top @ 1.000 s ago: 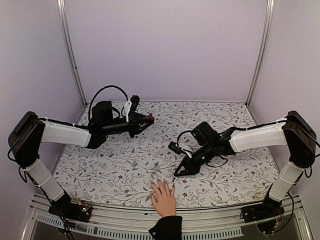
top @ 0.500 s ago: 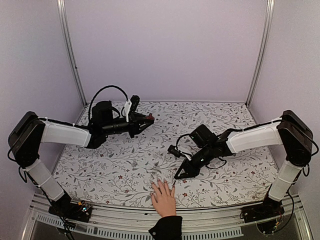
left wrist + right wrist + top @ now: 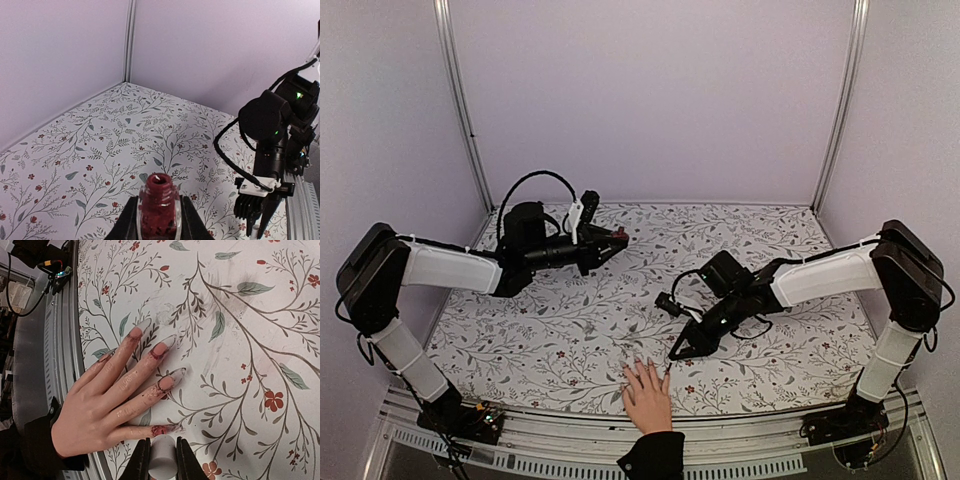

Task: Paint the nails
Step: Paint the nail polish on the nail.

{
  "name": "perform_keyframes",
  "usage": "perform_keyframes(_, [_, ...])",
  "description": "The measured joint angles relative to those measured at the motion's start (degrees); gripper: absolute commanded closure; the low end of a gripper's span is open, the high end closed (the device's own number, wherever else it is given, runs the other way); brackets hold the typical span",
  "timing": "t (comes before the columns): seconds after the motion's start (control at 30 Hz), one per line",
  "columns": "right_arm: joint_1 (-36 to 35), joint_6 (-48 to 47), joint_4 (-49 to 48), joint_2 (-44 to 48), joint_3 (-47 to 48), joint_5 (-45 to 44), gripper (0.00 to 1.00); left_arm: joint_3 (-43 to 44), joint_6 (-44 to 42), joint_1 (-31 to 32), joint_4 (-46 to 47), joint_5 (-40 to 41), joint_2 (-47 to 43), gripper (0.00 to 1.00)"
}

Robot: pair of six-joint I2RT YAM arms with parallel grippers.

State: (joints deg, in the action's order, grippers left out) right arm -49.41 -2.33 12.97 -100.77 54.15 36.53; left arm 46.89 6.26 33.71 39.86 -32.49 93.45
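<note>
Mid-painting: right gripper [image 3: 161, 462] pinching the cap [image 3: 162, 452] by the nails [image 3: 176, 374], left gripper [image 3: 159, 227] clamping the bottle [image 3: 159, 192]; next needs a steady dab.

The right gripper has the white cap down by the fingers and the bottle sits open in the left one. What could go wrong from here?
1. The right gripper holds the white cap close to the hand. Red smears mark the skin around the nails, so more polish may miss.
2. The left gripper holds the uncapped bottle above the table; a tilt or slip could spill polish.
</note>
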Motion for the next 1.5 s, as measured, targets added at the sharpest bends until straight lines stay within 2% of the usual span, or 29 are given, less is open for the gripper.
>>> perform_keyframes(1.5, [-0.3,0.0,0.1,0.5,0.0,0.2,1.00,0.0,0.0,0.0,0.0,0.0,0.0,1.00])
